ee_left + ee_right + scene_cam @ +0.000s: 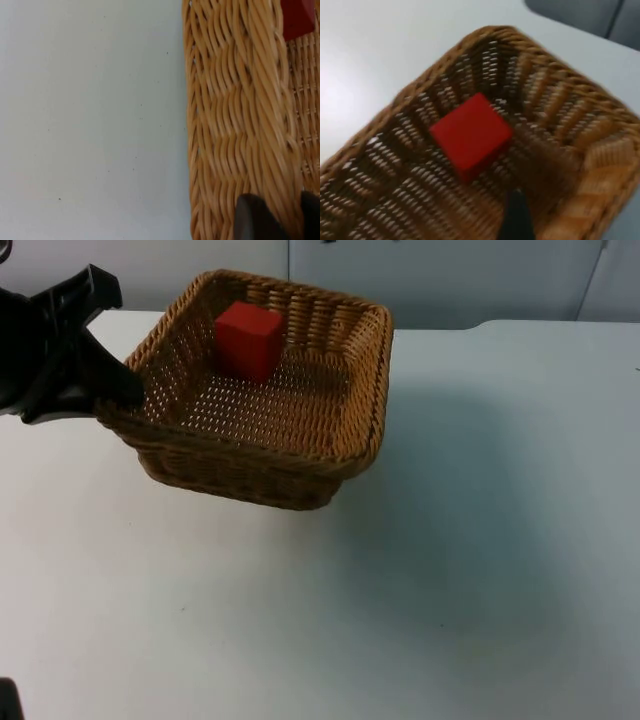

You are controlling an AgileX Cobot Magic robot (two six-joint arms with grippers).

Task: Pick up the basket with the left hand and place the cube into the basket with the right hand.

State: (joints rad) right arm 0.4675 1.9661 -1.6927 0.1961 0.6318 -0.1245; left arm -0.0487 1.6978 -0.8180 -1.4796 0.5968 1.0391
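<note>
A square brown wicker basket [300, 455] is at the back left of the white table. A red cube [249, 339] rests inside it, against the far wall. My left gripper [122, 390] is shut on the basket's left rim. In the left wrist view the woven rim [235, 115] runs between the two black fingertips [252, 220]. The cube's corner [297, 17] shows just beyond that rim. In the right wrist view the red cube [471, 134] lies on the basket floor [395, 200]. My right gripper [516, 220] is above the basket, apart from the cube.
The white table [450, 590] spreads wide in front of and to the right of the basket. A grey partition wall [450, 280] closes off the back. A soft shadow lies on the table to the basket's right.
</note>
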